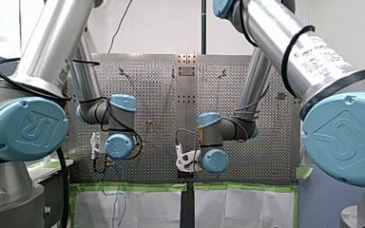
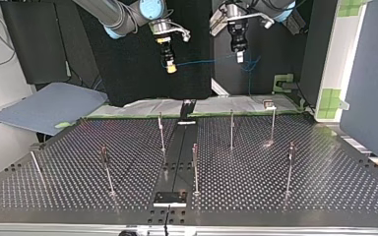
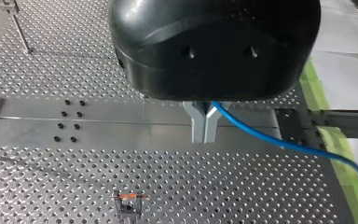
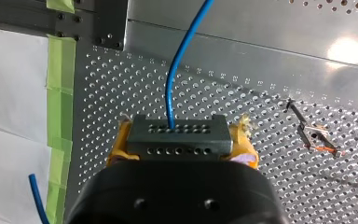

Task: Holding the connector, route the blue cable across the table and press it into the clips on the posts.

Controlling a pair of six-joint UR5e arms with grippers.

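Standing on the perforated worktop (image 2: 275, 196) are seven posts (image 2: 195, 167). Beyond them, above its far edge, my right hand (image 2: 170, 66) grips one connector (image 4: 175, 137) between yellow pads (image 4: 116, 151); one blue cable (image 2: 202, 61) runs to my left hand (image 2: 239, 56), closed on it.

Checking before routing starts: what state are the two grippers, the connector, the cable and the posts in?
right gripper: shut on connector
connector: gripped, held off the table
left gripper: shut on blue cable
blue cable: strung in the air between the grippers, not yet routed
posts: upright, no cable on them
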